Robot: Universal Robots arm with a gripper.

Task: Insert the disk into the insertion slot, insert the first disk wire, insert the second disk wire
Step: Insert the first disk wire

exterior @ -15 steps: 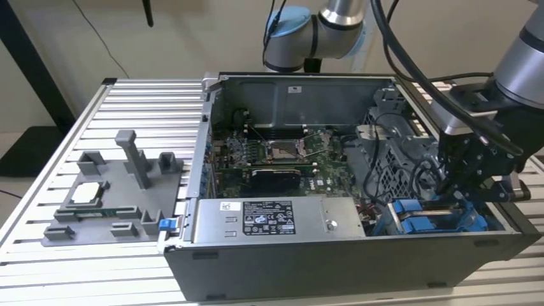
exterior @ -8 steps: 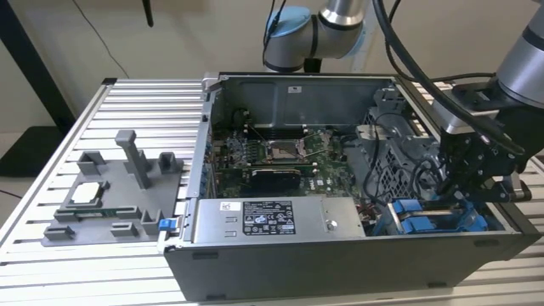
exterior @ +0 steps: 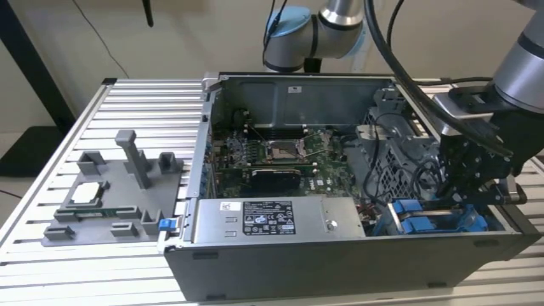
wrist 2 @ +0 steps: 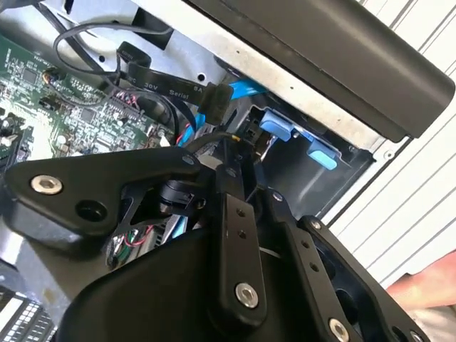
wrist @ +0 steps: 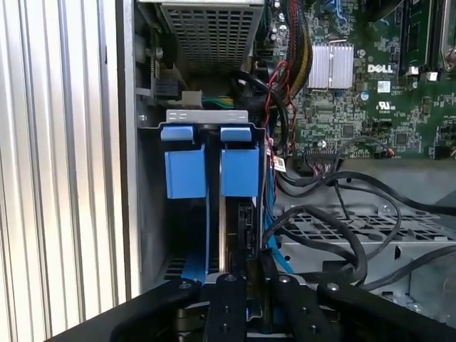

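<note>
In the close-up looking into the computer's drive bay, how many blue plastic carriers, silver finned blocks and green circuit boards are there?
Blue plastic carriers: 2
Silver finned block: 1
Green circuit board: 1
Total: 4

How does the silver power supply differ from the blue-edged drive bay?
The power supply is silver with a white label; the drive bay has blue plastic parts. The end effector is at the drive bay, away from the power supply. Both sit inside the case.
</note>
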